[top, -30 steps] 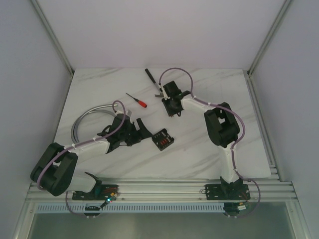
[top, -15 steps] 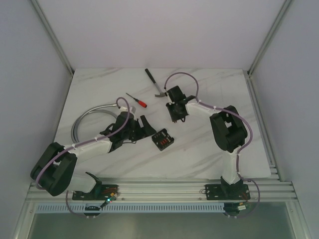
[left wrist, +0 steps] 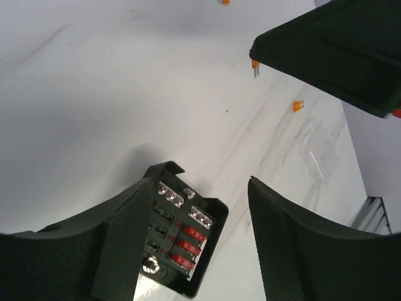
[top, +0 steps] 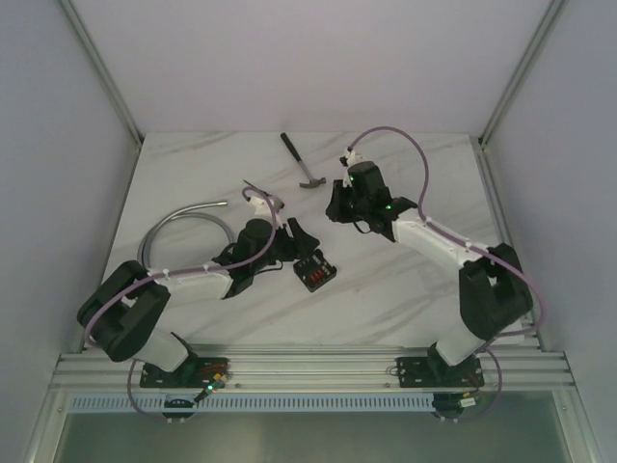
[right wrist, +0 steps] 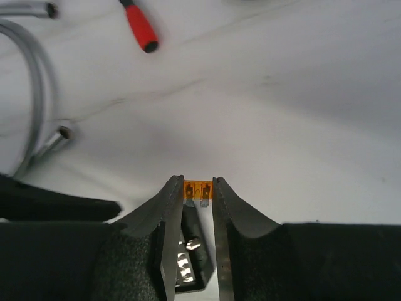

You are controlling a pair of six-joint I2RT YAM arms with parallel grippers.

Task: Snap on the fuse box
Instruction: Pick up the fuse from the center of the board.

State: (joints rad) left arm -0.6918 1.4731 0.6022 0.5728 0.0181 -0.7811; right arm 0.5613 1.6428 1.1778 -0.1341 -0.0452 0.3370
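The fuse box (top: 313, 272) is a small black square box with red fuses on its face, lying mid-table. In the left wrist view the fuse box (left wrist: 182, 241) sits low between the fingers, partly behind the left one. My left gripper (top: 293, 245) (left wrist: 199, 183) is open, just left of the box. My right gripper (top: 338, 206) (right wrist: 198, 188) is shut on a small orange fuse (right wrist: 198, 190) and hovers behind and above the box. The box also shows below those fingers in the right wrist view (right wrist: 188, 266). The held fuse also shows in the left wrist view (left wrist: 255, 68).
A hammer (top: 304, 164) lies at the back. A red-handled screwdriver (right wrist: 139, 25) and a bent metal hose (top: 178, 220) lie to the left. Loose orange fuses (left wrist: 298, 106) and a clear plastic cover (left wrist: 316, 149) lie on the table beyond the box.
My left gripper has moved right, up to the fuse box. My right arm has swung its elbow out to the right, with the gripper still behind the box.
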